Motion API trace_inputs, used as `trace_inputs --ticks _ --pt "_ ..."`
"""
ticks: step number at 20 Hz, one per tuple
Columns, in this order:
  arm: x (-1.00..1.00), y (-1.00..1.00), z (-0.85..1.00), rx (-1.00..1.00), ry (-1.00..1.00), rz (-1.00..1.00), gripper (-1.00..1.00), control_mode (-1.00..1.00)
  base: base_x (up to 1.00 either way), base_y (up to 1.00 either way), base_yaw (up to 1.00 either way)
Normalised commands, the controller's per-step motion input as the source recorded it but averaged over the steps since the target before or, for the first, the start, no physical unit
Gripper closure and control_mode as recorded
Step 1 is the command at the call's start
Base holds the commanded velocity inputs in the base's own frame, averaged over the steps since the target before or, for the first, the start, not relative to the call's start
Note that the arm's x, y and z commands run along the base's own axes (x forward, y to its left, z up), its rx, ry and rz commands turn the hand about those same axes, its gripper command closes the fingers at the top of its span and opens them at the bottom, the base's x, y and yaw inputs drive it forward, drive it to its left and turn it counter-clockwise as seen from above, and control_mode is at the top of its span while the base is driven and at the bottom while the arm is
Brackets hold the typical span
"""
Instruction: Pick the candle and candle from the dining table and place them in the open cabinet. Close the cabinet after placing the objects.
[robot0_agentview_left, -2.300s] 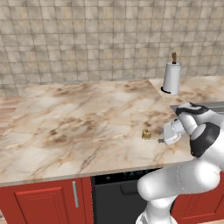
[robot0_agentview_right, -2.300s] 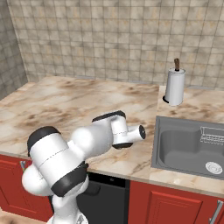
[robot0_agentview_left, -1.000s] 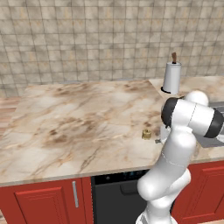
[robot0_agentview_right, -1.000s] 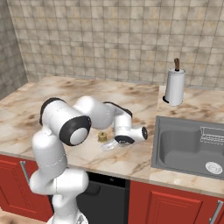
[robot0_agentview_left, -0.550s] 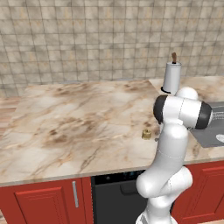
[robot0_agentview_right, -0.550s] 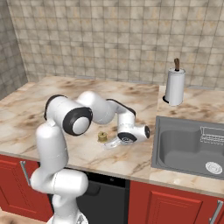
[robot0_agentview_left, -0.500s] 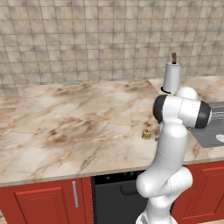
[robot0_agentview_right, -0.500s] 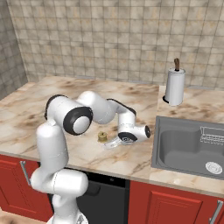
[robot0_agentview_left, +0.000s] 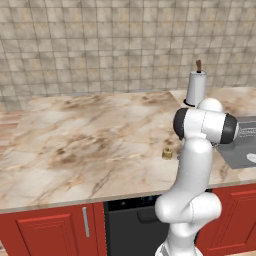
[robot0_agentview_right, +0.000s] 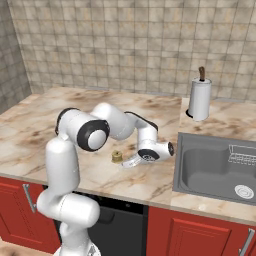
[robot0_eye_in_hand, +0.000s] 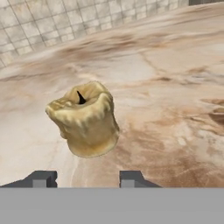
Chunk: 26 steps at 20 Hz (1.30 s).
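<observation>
Squat candle (robot0_eye_in_hand: 86, 119) just ahead of jaws, on table (robot0_agentview_left: 90, 135)

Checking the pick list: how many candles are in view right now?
1. A squat brass-gold candle stands on the marbled table near its front edge, just ahead of the pincer. The robot's arm may hide another.
</observation>
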Motion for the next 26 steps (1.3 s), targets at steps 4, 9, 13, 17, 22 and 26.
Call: trace_inputs --ticks 4,9,13,17,22,26 --pt "0.03 0.18 -0.15 0.00 0.00 0.00 -1.00 -1.00 0.00 0.00 0.00" --pt "0.04 0.24 -0.10 0.00 0.00 0.00 -1.00 -1.00 0.00 0.00 0.00" --pt "0.05 0.27 -0.03 0.00 0.00 0.00 -1.00 -1.00 0.00 0.00 0.00" --pt "0.07 0.24 -0.01 0.00 0.00 0.00 -1.00 -1.00 0.00 0.00 0.00" --pt "0.03 0.22 -0.01 0.00 0.00 0.00 -1.00 -1.00 0.00 0.00 0.00" --pt "0.00 0.22 -0.03 0.00 0.03 0.00 -1.00 -1.00 0.00 0.00 0.00"
